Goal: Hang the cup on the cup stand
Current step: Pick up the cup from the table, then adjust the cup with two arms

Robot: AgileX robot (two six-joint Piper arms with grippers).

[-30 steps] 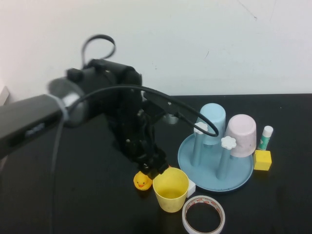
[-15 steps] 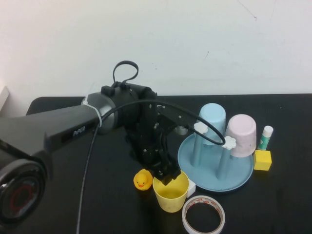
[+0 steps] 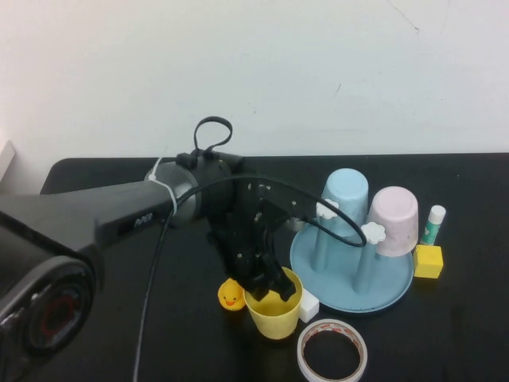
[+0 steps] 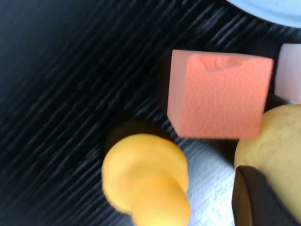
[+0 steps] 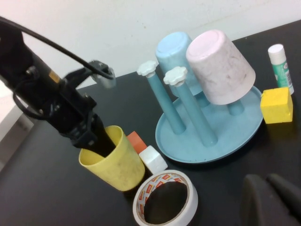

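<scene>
Upright yellow cup (image 3: 275, 312) beside cup stand (image 3: 350, 288)

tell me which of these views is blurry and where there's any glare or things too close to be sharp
Left wrist view: soft close-up, the duck and orange block blurred, table grain streaked. High view: left arm out of focus near the lens; the left gripper, shut on the yellow cup rim, is sharper. Right wrist view: mostly sharp, mild sheen on the pink cup; the shut right gripper is a dark blur.

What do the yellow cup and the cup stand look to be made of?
Yellow cup: probably plastic, thin-walled, matte and evenly coloured; the left claw is shut on its rim. Cup stand: likely moulded plastic, smooth light blue with a slight sheen, white flower-shaped knobs on its posts.
</scene>
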